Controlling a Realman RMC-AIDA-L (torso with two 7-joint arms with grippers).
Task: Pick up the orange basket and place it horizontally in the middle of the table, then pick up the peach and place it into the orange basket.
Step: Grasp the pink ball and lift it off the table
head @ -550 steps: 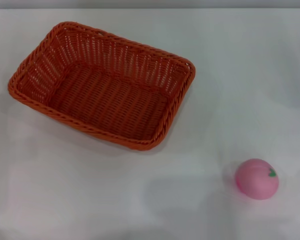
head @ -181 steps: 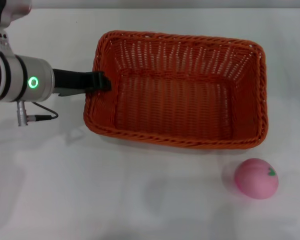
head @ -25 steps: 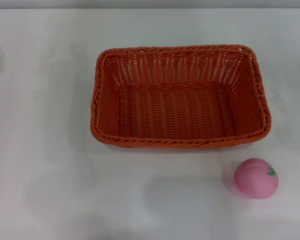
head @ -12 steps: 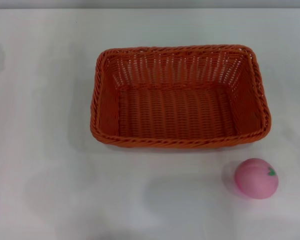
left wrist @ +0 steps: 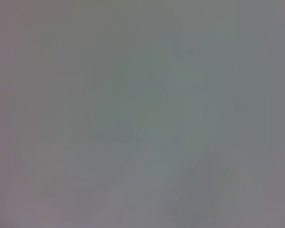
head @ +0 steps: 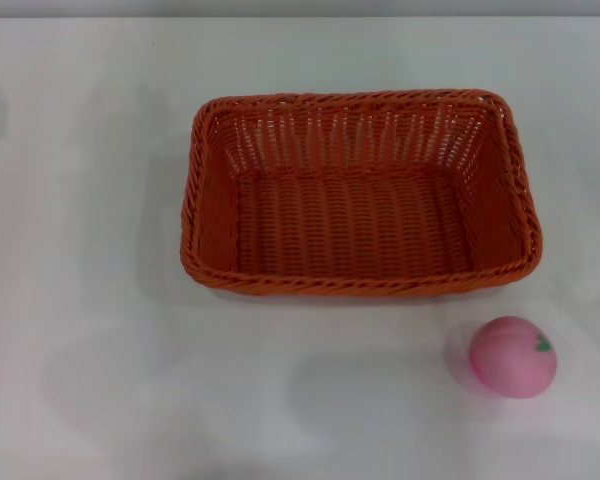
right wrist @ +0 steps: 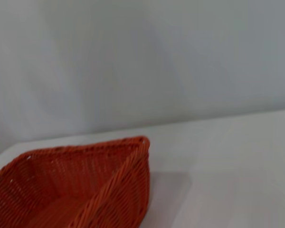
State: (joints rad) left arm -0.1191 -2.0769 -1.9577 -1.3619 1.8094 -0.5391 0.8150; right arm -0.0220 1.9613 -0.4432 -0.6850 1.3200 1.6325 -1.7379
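The orange basket (head: 360,192) lies with its long side across the middle of the white table (head: 90,330), empty inside. One corner of the orange basket (right wrist: 85,190) shows in the right wrist view. The pink peach (head: 513,357) rests on the table just in front of the basket's right corner, a small gap apart from it. Neither gripper appears in any view; the left wrist view holds only a plain grey surface.
White tabletop surrounds the basket on the left and in front. A grey wall (right wrist: 156,57) stands behind the table's far edge in the right wrist view.
Over the last second nothing on the table has moved. Since the older frames, the left arm turned the basket level in the middle and withdrew from view.
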